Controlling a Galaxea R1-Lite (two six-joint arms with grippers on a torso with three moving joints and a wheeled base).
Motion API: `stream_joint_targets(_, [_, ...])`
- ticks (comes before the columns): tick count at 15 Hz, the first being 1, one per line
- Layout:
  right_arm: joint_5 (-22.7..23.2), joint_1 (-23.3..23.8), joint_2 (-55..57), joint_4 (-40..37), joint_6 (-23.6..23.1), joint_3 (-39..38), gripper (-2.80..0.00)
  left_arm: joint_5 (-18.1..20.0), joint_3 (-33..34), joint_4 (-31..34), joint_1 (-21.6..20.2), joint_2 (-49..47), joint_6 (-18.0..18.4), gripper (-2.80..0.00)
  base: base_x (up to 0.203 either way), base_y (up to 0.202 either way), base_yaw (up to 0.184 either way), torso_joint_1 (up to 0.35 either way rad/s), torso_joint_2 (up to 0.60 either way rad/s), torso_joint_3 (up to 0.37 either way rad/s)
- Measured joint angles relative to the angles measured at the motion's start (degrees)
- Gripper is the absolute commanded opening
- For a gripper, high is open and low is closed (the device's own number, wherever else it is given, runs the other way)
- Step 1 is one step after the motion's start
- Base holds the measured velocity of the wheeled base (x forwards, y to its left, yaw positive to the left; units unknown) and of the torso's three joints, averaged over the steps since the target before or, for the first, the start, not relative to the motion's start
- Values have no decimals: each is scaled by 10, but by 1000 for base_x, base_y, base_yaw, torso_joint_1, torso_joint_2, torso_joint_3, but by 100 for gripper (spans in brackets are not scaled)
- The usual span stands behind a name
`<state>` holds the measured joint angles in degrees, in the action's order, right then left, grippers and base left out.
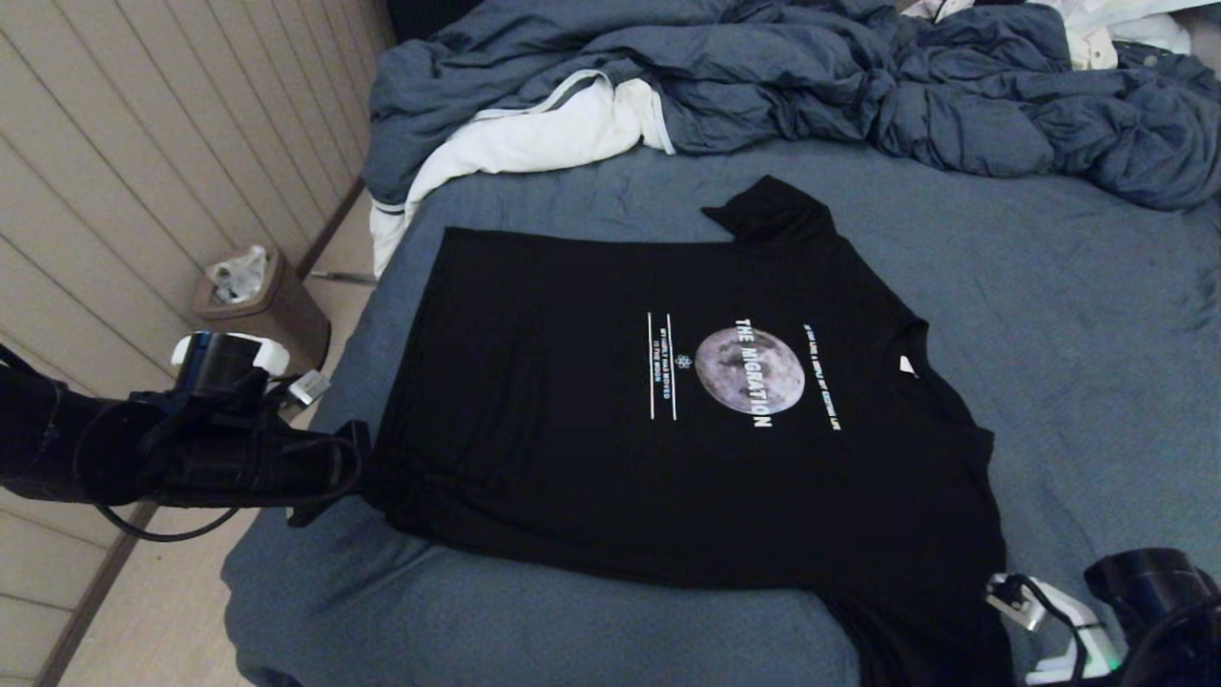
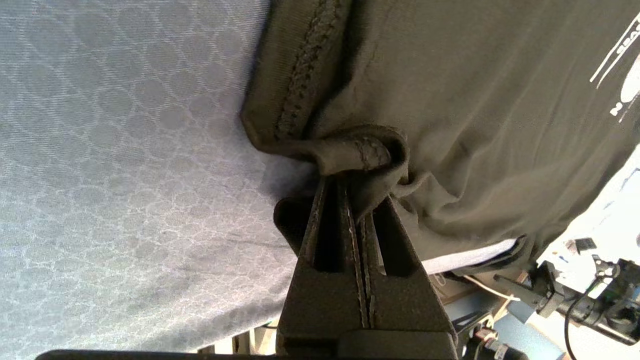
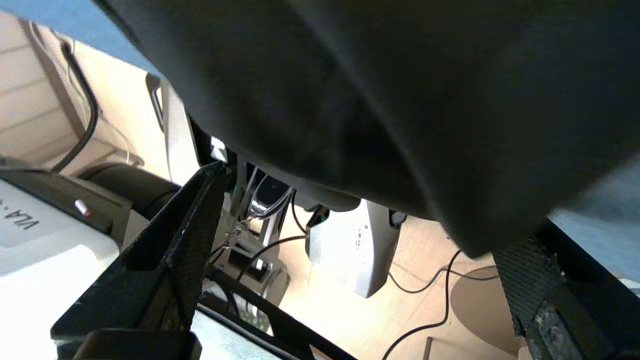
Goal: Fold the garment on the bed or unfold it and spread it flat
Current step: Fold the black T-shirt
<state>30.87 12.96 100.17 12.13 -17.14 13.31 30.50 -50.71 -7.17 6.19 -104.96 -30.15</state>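
1. The garment (image 1: 668, 410) lies spread flat, print up, across the middle of the bed (image 1: 1049, 315);
2. The left gripper (image 2: 367, 165), lower left, pinches its hem;
3. The right gripper (image 3: 360, 240), lower right, gapes wide, gripping nothing.

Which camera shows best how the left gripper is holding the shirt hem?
The left wrist view: the left gripper is shut on a bunched fold of the T-shirt hem, stitching visible. The head view shows only the arm meeting the shirt's corner at the bed edge. The right wrist view shows just dark cloth between the open right gripper fingers.
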Motion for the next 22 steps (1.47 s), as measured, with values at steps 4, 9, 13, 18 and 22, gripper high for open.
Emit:
stream_joint_targets(4, [2, -14, 8, 0, 2, 4, -280, 0, 0, 0, 0, -2, 0, -280, 0, 0, 0, 0, 0, 0])
stream_joint_targets(9, [3, -16, 9, 1, 2, 4, -280, 0, -4, 2, 0, -4, 0, -280, 0, 0, 0, 0, 0, 0])
stream_joint_targets(13, [2, -16, 10, 1, 2, 3, -280, 0, -5, 3, 0, -7, 0, -280, 0, 0, 0, 0, 0, 0])
stream_joint_targets(18, [5, -17, -12, -2, -3, -1, -280, 0, -7, 6, 0, -5, 0, -280, 0, 0, 0, 0, 0, 0])
stream_joint_targets(22, [26, -55, -87, -34, 44, 60, -280, 0, -4, 6, 0, -2, -2, -280, 0, 0, 0, 0, 0, 0])
